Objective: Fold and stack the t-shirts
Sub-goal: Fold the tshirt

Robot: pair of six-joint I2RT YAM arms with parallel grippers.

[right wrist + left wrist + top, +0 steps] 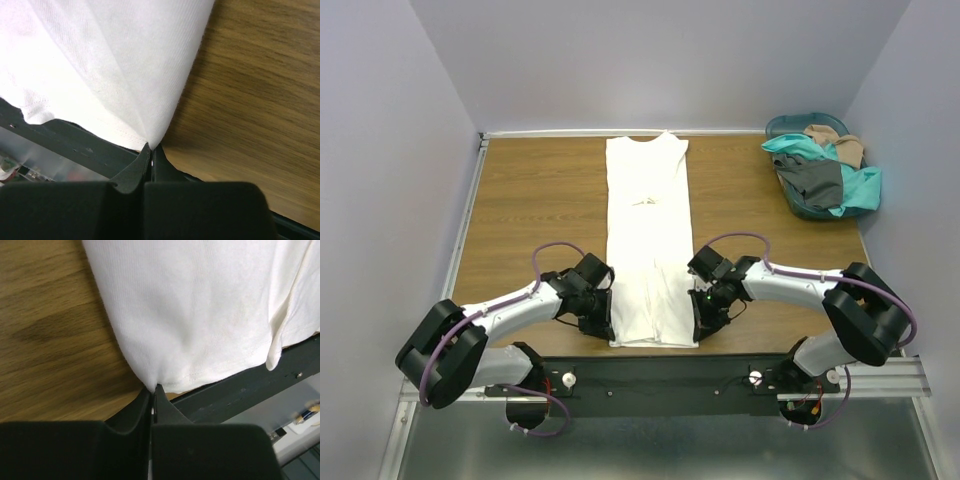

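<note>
Left end effector (pixel 152 391) and right end effector (pixel 151 148) clamp the white shirt (pixel 648 230)'s near corners; it stretches to the worktop (pixel 535 190)'s far edge.

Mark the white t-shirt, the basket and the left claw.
white t-shirt (pixel 649 240): top external view, middle of the folded body.
basket (pixel 782 122): top external view, far rim.
left claw (pixel 153 391): left wrist view, between the fingertips, at the hem corner.

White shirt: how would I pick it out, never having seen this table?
On the wooden table, down the middle, lies the white shirt, folded into a long narrow strip. Unlike the coloured shirts heaped in the basket at the far right, it lies flat and plain white.
</note>
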